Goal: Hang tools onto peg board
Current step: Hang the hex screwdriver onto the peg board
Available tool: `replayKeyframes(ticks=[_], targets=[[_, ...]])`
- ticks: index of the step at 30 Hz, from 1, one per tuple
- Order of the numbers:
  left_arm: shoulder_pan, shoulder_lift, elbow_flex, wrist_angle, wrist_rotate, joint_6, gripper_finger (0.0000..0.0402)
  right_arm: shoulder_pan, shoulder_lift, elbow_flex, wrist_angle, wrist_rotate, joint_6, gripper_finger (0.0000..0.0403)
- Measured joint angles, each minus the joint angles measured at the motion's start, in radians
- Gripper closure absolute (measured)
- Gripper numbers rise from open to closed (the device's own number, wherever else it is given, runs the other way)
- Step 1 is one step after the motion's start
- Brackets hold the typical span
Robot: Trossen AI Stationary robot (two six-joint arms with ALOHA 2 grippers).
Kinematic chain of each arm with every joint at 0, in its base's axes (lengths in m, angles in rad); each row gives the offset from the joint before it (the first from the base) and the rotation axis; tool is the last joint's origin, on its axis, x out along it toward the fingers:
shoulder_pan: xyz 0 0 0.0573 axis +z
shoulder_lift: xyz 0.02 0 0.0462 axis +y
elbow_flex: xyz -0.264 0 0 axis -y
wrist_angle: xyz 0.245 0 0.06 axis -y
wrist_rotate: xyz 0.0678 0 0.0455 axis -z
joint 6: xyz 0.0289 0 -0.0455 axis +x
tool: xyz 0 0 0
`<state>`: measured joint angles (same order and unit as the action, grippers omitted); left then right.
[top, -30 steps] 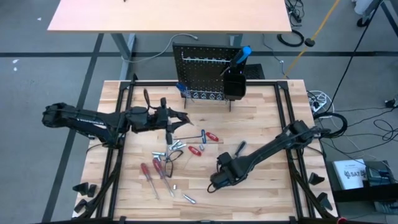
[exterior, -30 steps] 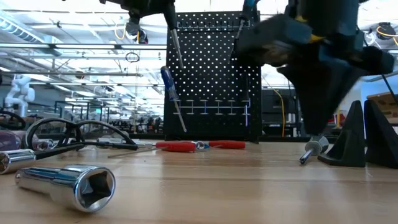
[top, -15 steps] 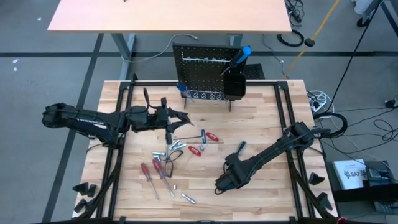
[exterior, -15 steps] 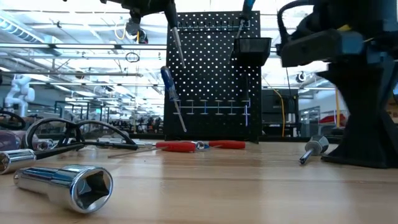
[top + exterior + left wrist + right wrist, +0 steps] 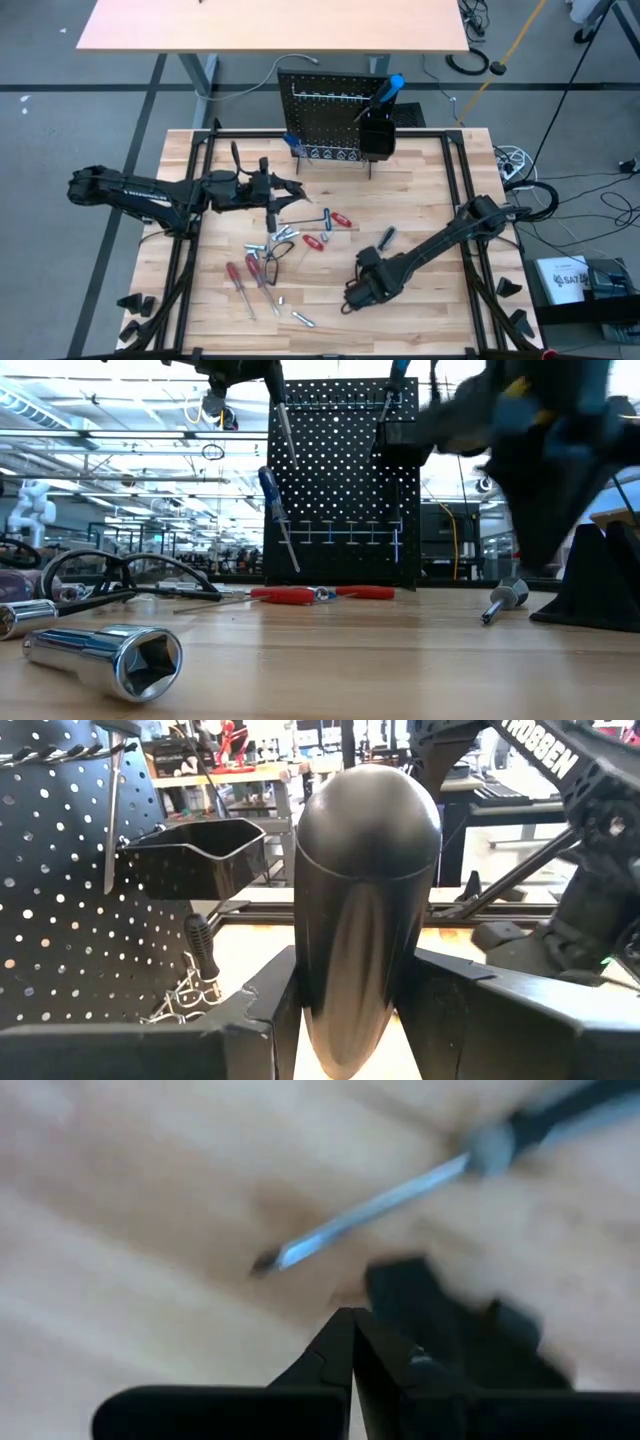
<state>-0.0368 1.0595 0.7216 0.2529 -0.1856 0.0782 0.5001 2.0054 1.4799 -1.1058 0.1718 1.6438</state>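
**Risks.** The left gripper [image 5: 283, 190] carries a black-handled screwdriver [image 5: 368, 910] near the peg board [image 5: 335, 125]. Judged from here, the shaft could miss its hook or hole and strike the perforated panel, tipping the board on its feet. A grip on the rounded handle may also let the tool swivel. The right gripper [image 5: 350, 297] sits low over the table [image 5: 420, 190], just beside a second black-handled screwdriver [image 5: 385, 239]. A descent with the jaws pressed together would push that tool aside rather than take it.

**Left jaws.** Partly open and clamped around the black handle, which fills the gap between the fingers [image 5: 520, 1020] in the left wrist view. The shaft hangs down in front of the board in the low view.

**Right jaws.** Clenched tight with nothing between them. In the right wrist view the tips meet above bare wood. A screwdriver tip lies close ahead but does not touch them.

**Peg board.** Upright at the far edge of the table, with a black bin [image 5: 375, 138] attached. Blue-handled screwdrivers [image 5: 388, 90] already hang on the board.

**Tools not yet hung.** All lie on the table between the two arms:
- black-handled pliers [image 5: 325, 230]
- red-handled screwdrivers [image 5: 245, 280]
- silver sockets and bits [image 5: 280, 237]

A large chrome socket [image 5: 110, 655] lies nearest the low camera.
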Motion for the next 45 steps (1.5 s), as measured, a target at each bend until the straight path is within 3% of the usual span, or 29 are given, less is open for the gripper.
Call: replayKeyframes(ticks=[5, 16, 22, 28, 31, 35, 41, 45], targets=[[0.0, 0.0, 0.0, -0.011, 0.0, -0.018, 0.027, -0.03, 0.025, -0.001, -0.053, -0.002, -0.03, 0.0403], [0.011, 0.0, 0.0, -0.009, 0.002, -0.018, 0.027, 0.029, 0.033, -0.102, -0.075, -0.15, 0.071, 0.0403], [0.111, 0.04, 0.0, 0.036, 0.082, -0.029, 0.027, 0.083, 0.027, -0.102, -0.143, -0.174, 0.144, 0.0403], [0.24, 0.141, 0.001, 0.189, 0.183, -0.048, 0.027, 0.13, -0.013, -0.103, -0.249, -0.202, 0.222, 0.0403], [0.273, 0.203, 0.035, 0.216, 0.189, -0.047, 0.027, 0.149, -0.061, -0.103, -0.275, -0.116, 0.277, 0.0403], [0.288, 0.306, 0.108, 0.251, 0.21, -0.021, 0.027, 0.156, -0.168, -0.102, -0.254, 0.145, 0.318, 0.0403], [0.325, 0.435, 0.218, 0.304, 0.195, -0.011, 0.027, 0.149, -0.292, -0.102, -0.209, 0.512, 0.188, 0.0403], [0.338, 0.507, 0.274, 0.326, 0.174, -0.011, 0.027, 0.156, -0.337, -0.102, -0.203, 0.633, 0.104, 0.0403]])
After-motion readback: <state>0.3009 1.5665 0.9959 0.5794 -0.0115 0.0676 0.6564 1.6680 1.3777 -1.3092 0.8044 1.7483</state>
